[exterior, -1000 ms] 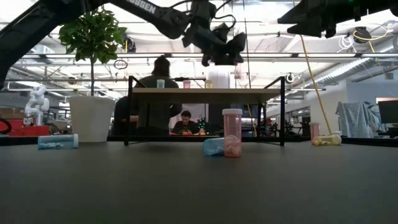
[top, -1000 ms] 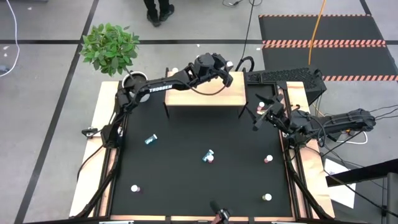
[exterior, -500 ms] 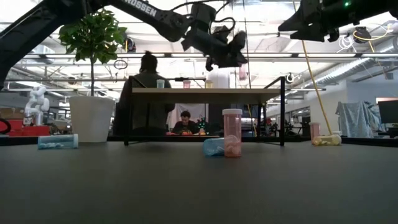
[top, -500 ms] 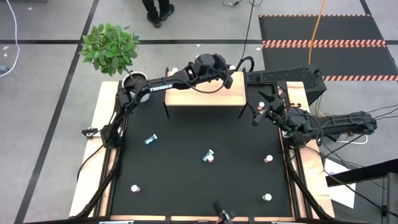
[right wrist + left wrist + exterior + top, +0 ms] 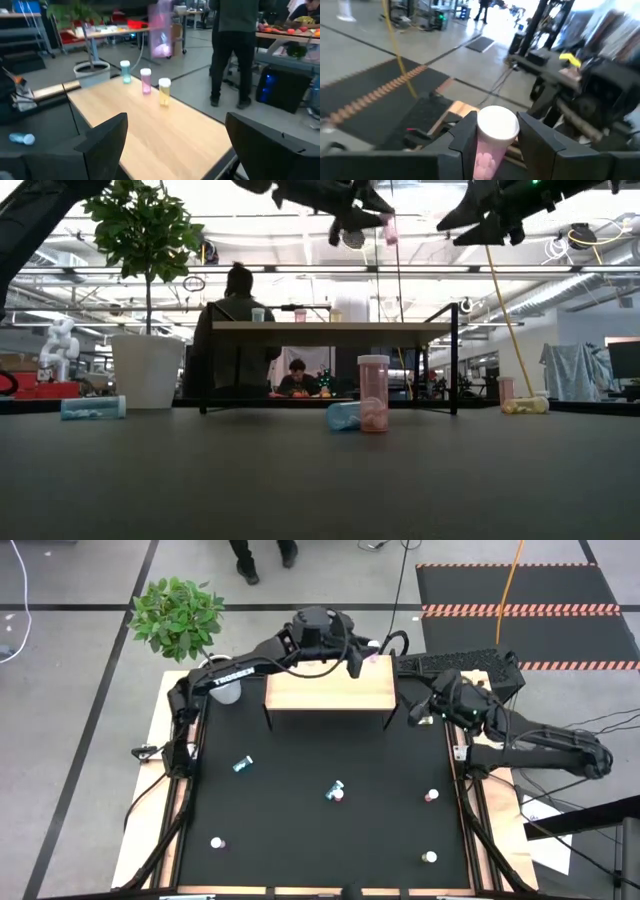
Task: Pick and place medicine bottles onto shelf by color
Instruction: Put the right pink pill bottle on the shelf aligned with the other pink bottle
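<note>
Left hand — raised above the far right corner of the shelf, its two dark fingers clamped on a pink medicine bottle with a white cap; the low view shows the bottle held well above the shelf top. Right hand — fingers spread wide and holding nothing, hovering off the shelf's right end. Three bottles stand in a row along the shelf's far edge: teal, pink, yellow. On the black desk: a teal bottle lying on its side at left, an upright pink bottle touching a fallen blue one at centre, and single bottles nearer the edges. A potted plant stands beside the shelf's left end.
</note>
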